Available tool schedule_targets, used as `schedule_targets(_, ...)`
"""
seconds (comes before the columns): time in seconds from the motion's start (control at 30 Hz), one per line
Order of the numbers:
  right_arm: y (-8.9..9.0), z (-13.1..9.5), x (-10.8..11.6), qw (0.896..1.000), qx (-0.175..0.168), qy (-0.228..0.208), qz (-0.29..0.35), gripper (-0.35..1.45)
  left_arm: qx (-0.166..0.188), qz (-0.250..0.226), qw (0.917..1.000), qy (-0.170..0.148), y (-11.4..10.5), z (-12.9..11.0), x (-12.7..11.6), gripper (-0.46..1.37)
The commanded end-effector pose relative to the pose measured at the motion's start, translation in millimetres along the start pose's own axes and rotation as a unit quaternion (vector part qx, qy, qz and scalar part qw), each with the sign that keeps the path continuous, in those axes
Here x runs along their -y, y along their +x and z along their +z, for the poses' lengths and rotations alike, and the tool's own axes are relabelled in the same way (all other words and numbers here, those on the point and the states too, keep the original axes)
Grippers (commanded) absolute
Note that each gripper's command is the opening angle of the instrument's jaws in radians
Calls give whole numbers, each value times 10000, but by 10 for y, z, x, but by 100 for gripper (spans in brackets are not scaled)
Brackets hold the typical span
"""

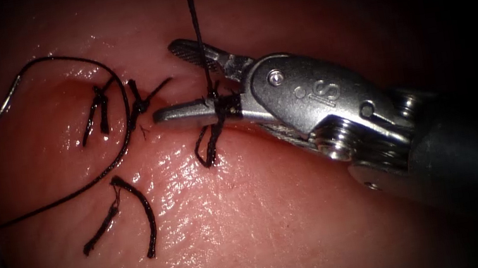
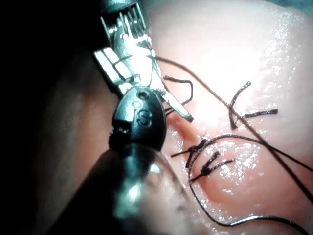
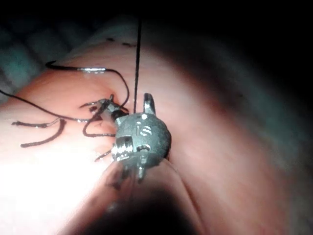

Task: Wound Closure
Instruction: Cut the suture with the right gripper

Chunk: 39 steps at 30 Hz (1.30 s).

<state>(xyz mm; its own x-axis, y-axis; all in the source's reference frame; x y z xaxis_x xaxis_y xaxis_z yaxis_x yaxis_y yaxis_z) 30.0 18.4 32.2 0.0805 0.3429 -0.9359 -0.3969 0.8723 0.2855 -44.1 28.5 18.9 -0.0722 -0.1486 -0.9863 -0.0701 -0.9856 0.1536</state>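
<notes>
pink glistening pork tissue (image 1: 216,233) carries three tied black stitches with cut black thread ends (image 1: 136,214) lying loose on it. right arm's silver steel claw (image 1: 179,79) comes in from the right, wide open, straddling a taut black thread (image 1: 192,7) that rises from the rightmost knot (image 1: 215,107). a thin curved steel needle (image 1: 7,103) lies far left on the tissue, held by nothing, thread (image 1: 106,65) trailing from it.

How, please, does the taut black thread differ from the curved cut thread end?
The taut black thread runs straight up between the right tool's open jaws, which hold nothing; the curved cut thread end lies loose and bent on the tissue, far shorter. Both are black. The curved needle lies left, unheld.
</notes>
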Motion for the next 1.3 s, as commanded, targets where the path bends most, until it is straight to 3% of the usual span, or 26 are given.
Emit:
schedule_targets(0.03, 0, 0, 0, 10000, 4, 11, 5, 135, -9, 0, 10000, -19, 0, 0, 0, -35)
schedule_targets(0.33, -11, 11, 0, 10000, -12, 10, -44, 132, -36, -45, 10000, -37, 3, 0, 0, -35)
schedule_targets(0.67, -12, 14, 0, 10000, -28, 47, -45, 121, -52, -52, 10000, -48, 5, 1, 0, -35)
schedule_targets(0.97, -9, 15, 2, 9999, -103, 119, -30, 96, -61, -53, 10000, -54, 5, 2, -1, -35)
schedule_targets(1.07, -9, 15, 3, 9998, -118, 165, 2, 71, -71, -53, 9999, -61, 5, 3, -1, -35)
schedule_targets(1.13, -8, 14, 5, 9994, -149, 286, 150, -35, -71, -54, 9999, -60, 6, 3, -2, -35)
schedule_targets(1.3, -9, 15, 5, 9992, -164, 324, 151, -35, -99, -62, 9999, -81, 7, 3, -2, -35)
